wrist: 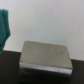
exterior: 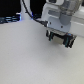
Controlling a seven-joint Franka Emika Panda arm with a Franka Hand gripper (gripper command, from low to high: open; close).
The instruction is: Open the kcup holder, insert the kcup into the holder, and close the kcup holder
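end effector (exterior: 59, 39) hangs above the pale table (exterior: 25, 55) (fingers downward).

Pincer (exterior: 60, 39) above the table (exterior: 25, 55), toward the exterior view's right.

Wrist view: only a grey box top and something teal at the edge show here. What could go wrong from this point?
1. The gripper hangs over bare table; neither view shows the kcup, so a grasp could miss.
2. The grey box shows no handle from this angle, so a pull may start misaligned.
3. The teal gripper finger sits close to the camera and could bump something.
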